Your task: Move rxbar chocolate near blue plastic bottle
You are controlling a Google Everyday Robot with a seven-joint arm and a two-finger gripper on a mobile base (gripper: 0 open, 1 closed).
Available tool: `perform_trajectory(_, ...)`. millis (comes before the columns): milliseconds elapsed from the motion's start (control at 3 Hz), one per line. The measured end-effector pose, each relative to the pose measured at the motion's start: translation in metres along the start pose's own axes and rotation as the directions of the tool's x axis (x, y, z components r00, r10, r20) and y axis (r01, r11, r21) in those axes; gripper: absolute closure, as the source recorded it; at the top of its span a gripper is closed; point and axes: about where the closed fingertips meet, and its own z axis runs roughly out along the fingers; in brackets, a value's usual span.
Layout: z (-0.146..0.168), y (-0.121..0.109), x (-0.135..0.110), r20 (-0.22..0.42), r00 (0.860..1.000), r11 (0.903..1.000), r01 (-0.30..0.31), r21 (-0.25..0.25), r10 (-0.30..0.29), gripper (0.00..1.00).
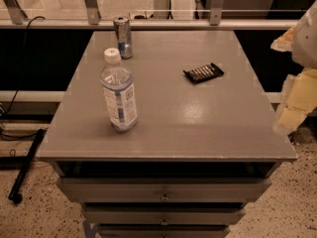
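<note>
Bar (203, 73) and bottle (119, 95) sat well apart on the table (223, 133). The pincer (296, 103) hung beside the table's right edge; it was released. The bottle stood upright far to its left. The bar lay flat, nearer, to its left and slightly beyond. A can (123, 36) stood farthest back.

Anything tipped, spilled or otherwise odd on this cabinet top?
Nothing stands out. The blue plastic bottle and the silver can stand upright, with no liquid on the cabinet top. The rxbar chocolate lies flat, slightly skewed to the edges, apart from both. The claw sits beyond the right edge, touching nothing.
</note>
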Motion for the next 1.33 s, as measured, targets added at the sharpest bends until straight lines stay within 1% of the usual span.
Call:
perform_trajectory(333, 0.000, 0.000, 0.000, 0.000, 1.000, 1.0000, 0.000, 0.000, 0.000, 0.00)
perform_trajectory(667, 0.009, -0.006, -0.008, 0.046, 0.999, 0.9999, 0.002, 0.013, -0.002, 0.00)
perform_trajectory(1000, 0.036, -0.031, -0.021, 0.159, 0.987, 0.9993, -0.010, 0.035, 0.004, 0.00)
perform_trajectory(1333, 0.064, -0.069, -0.032, 0.281, 0.960, 0.9966, -0.044, 0.069, 0.022, 0.00)
